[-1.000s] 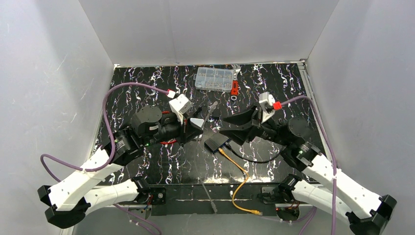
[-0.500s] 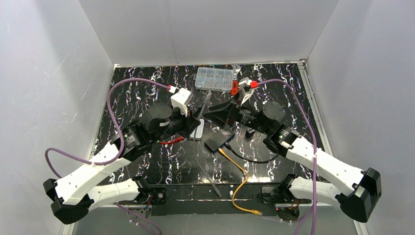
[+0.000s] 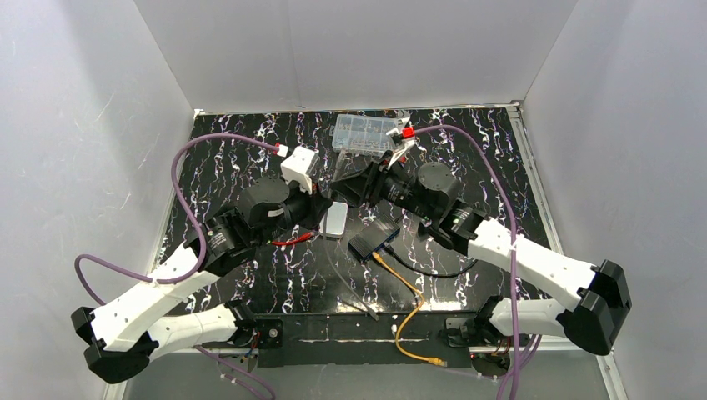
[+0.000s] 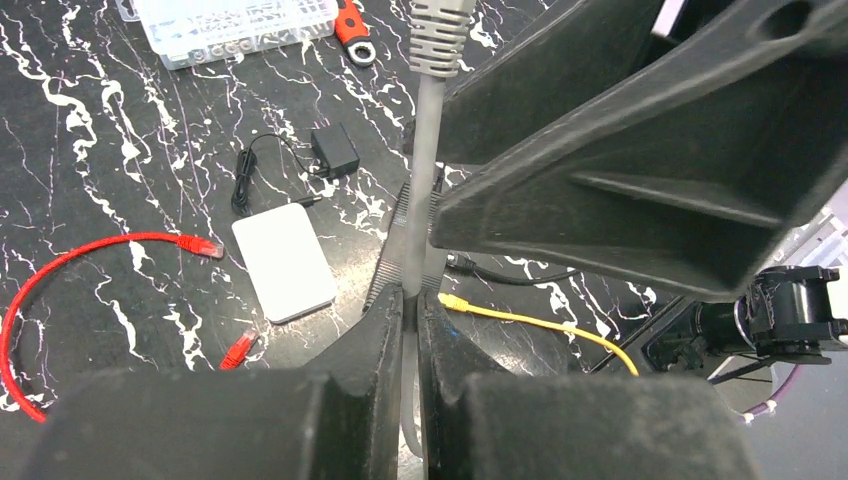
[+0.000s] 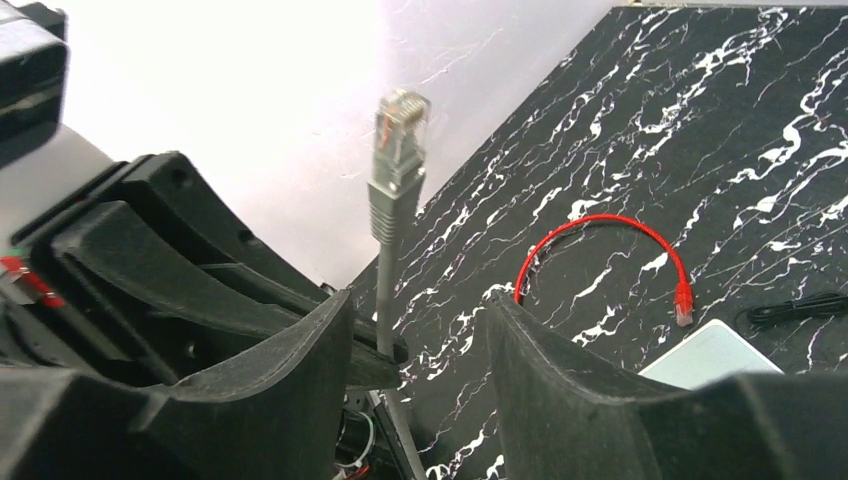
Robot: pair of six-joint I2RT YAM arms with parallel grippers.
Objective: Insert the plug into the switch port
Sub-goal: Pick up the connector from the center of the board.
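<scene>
- Aloft over the glossy black, white-veined table (image 3: 250,142), a thin, smooth grey cable (image 4: 428,150) stands almost upright. It ends in a ribbed grey boot (image 4: 438,30) and a clear, boxy connector (image 5: 400,115).
- The left gripper (image 4: 412,298) is pressed together on the grey cable below the boot, pinching it between matte, grainy black fingers.
- The right gripper (image 5: 418,305) is spread, its curved black fingers standing either side of the grey cable. No contact shows.
- The orange cable's plug (image 4: 452,298) lies on the table, free of both grippers, at the near corner of the flat black network switch (image 3: 371,243). I cannot tell whether it sits in a port, and the ports are too small to make out.
- The thin orange cable (image 3: 408,300) snakes from there to the near table edge.
- A white box (image 4: 285,262) with rounded corners lies flat left of the switch.
- A red patch cable (image 5: 600,218) curves in an open arc beside the white box.
- A small black adapter (image 4: 335,150) with its coiled lead sits beyond the white box.
- A clear compartmented organiser (image 3: 364,133) rests near the far edge.
</scene>
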